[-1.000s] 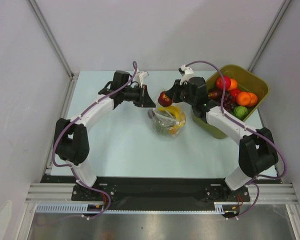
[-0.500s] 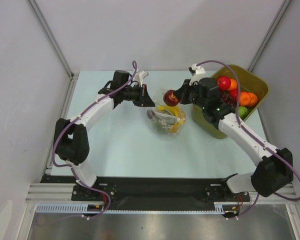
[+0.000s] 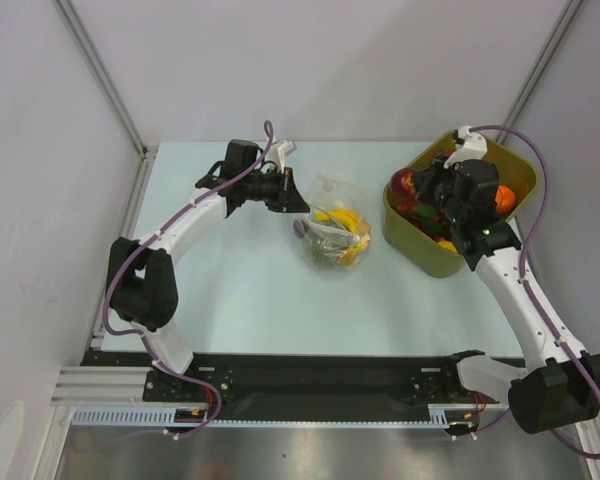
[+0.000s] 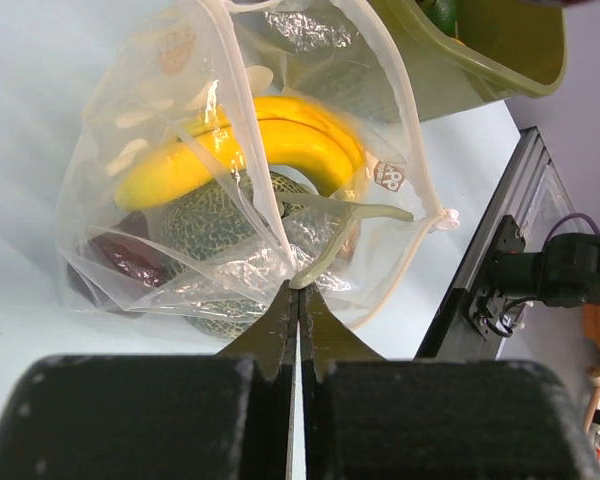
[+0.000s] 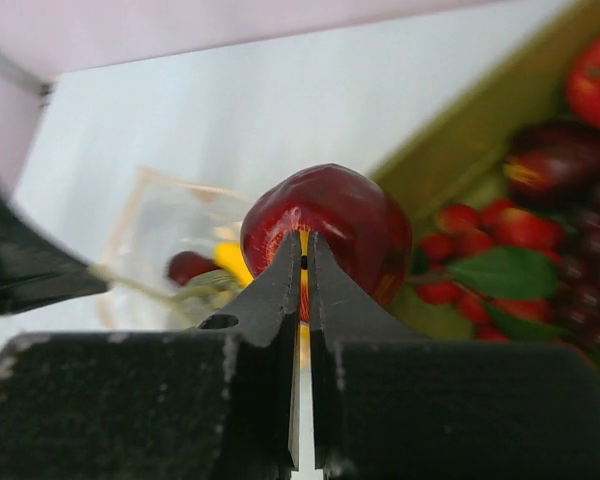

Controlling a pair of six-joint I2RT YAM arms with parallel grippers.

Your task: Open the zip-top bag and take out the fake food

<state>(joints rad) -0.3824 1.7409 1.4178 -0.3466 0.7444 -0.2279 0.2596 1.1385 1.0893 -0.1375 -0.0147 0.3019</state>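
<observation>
While the left gripper [image 4: 298, 292] is staying clenched on the zip rim of the crinkly clear bag [image 4: 180, 120], the bag is lying open-mouthed mid-worktop [image 3: 240, 280], just left of the olive plastic tub [image 3: 420, 255]. Showing through it: a curved yellow banana [image 4: 280, 140], a netted grey-green melon [image 4: 210, 215] and a dark maroon piece [image 4: 125, 262]. Compared with half a second ago, the right gripper [image 5: 302, 245] is now hanging over the tub's left end, no longer beside the bag. It is gripping a glossy round red apple [image 5: 330, 220] between nearly closed fingers.
</observation>
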